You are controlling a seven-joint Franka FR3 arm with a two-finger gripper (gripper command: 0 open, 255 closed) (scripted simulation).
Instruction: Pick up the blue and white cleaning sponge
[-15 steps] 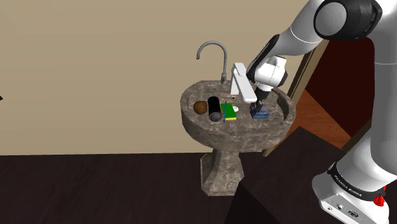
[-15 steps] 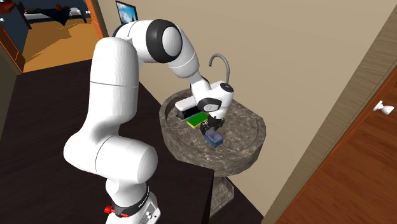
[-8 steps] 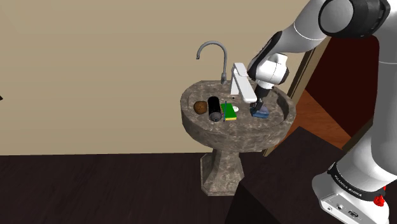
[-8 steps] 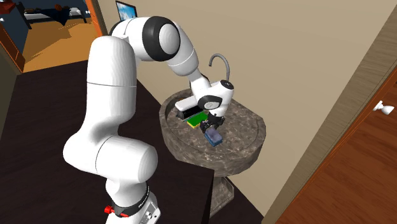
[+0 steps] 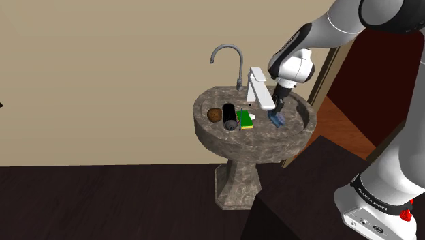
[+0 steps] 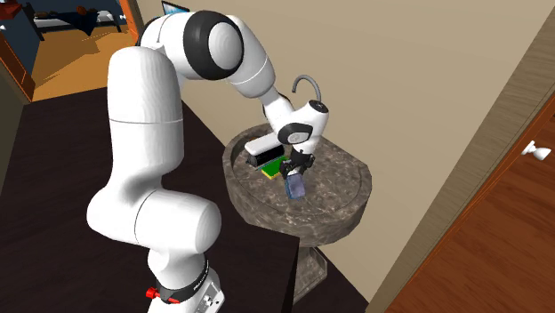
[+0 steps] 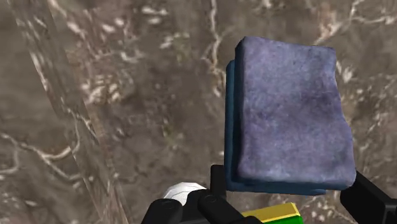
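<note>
My black two-finger end effector (image 5: 278, 113) is pinching a flat rectangular grey-blue sponge (image 5: 276, 121) that has a darker blue layer beneath its pale face. In the wrist view the grey-blue sponge (image 7: 286, 118) sits squarely between my fingers (image 7: 371, 200). One finger presses on each long side near its closer end. Most of its length reaches out past my fingertips, over brown veined stone.

In the shoulder view the grey-blue sponge hangs at 6 o'clock from my end effector, over the 3 o'clock side of the basin of a brown marbled pedestal sink (image 5: 204, 127). In the second exterior view it (image 6: 296, 188) hangs steeply tilted just under my end effector (image 6: 294, 178). It looks clear of the basin floor of the sink (image 6: 349, 191), though I cannot be sure of the gap.

The other things in the basin lie toward 9 o'clock from the grey-blue sponge in the shoulder view. Nearest is a small white lump (image 5: 250, 117), then a green-and-yellow sponge (image 5: 243, 121). Beyond those are a black cylinder (image 5: 229, 116) lying on its side and a brown ball (image 5: 214, 114) at the far side. A white box-shaped block (image 5: 259, 88) stands at 11 o'clock from the grey-blue sponge, just beside my wrist. A curved grey tap (image 5: 228, 54) rises from the sink's 12 o'clock rim.

In the wrist view the white lump (image 7: 181, 191) and the edge of the green-and-yellow sponge (image 7: 273, 214) show close by my finger bases.
</note>
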